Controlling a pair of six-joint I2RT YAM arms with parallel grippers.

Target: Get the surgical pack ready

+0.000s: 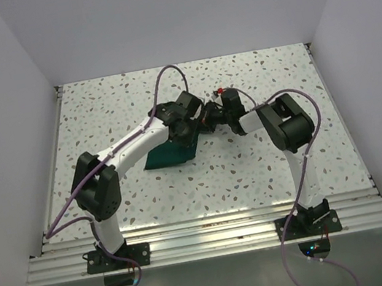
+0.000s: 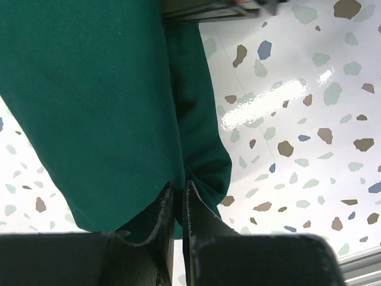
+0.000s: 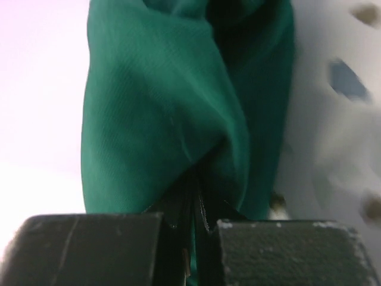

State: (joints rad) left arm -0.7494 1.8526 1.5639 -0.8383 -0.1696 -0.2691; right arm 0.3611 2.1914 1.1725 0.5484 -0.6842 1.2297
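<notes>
- Left gripper (image 2: 177,189): we see its two dark fingers drawn nearly together, pinching a fold of the surgical pack (image 2: 101,89), with only a thin sliver of cloth between them.
- Right gripper (image 3: 195,182): we see its fingers pressed tight on another gathered edge of the same green cloth, which bunches into creases just above the grip.
- We find the surgical pack near the middle of the tabletop (image 1: 269,166), towards the left, held where the two wrists meet.
- From the top camera we get the overall layout: both arms reach inward and their wrists crowd together, with a dark green wedge of drape showing below and left of them. The left arm covers part of it, and the fingers themselves are too small to read there.
- From the left wrist camera we get what the top view hides: the cloth falls away from the fingers in two layers, and the speckled tabletop shows bright to the right of it.
- From the right wrist camera the cloth fills most of the picture, with blurred speckled surface on the right and a pale wall on the left.
- We cannot tell from any view whether the drape's lower edge touches the tabletop.
</notes>
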